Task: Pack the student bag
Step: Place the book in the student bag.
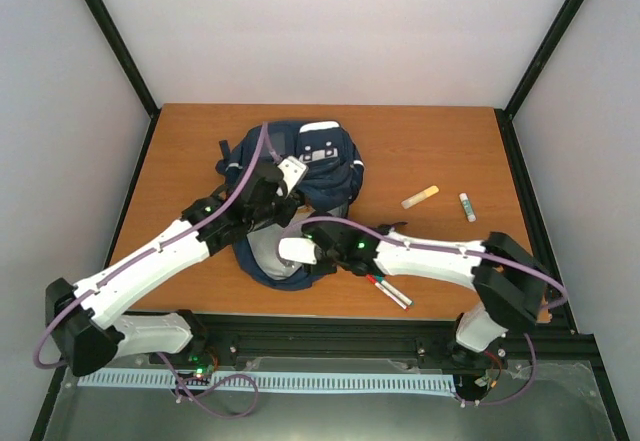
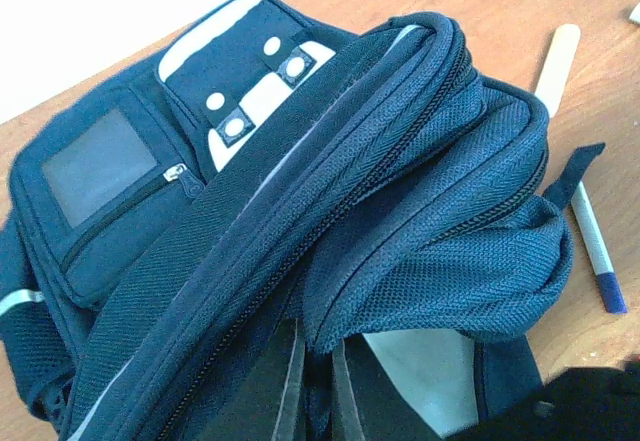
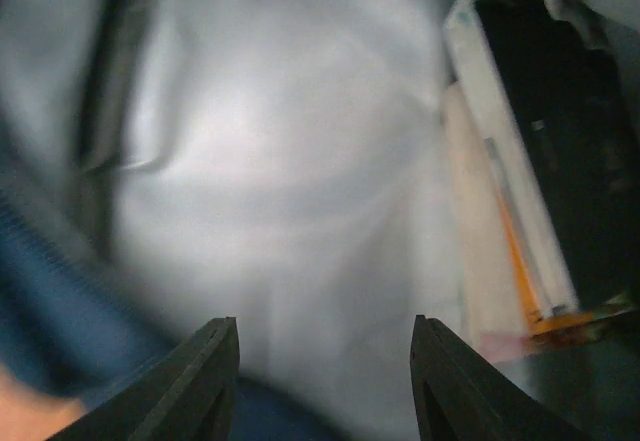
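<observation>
The student bag (image 1: 320, 166) lies in the middle of the table, navy blue with a white top label. My left gripper (image 1: 288, 193) is shut on the fabric edge of the bag's opening and holds it up. In the left wrist view (image 2: 318, 381) the dark fingers pinch a fold of the bag (image 2: 300, 211). My right gripper (image 1: 275, 251) is open and reaches into the bag's mouth. In the right wrist view (image 3: 325, 361) it is empty over the pale grey lining (image 3: 270, 161). A flat book-like thing (image 3: 510, 191) lies to the right of it.
Two pens (image 1: 388, 289) lie under the right forearm near the front edge. A yellow-tipped marker (image 1: 420, 196) and a small white tube (image 1: 467, 206) lie right of the bag. A white pen with a blue cap (image 2: 600, 256) shows beside the bag.
</observation>
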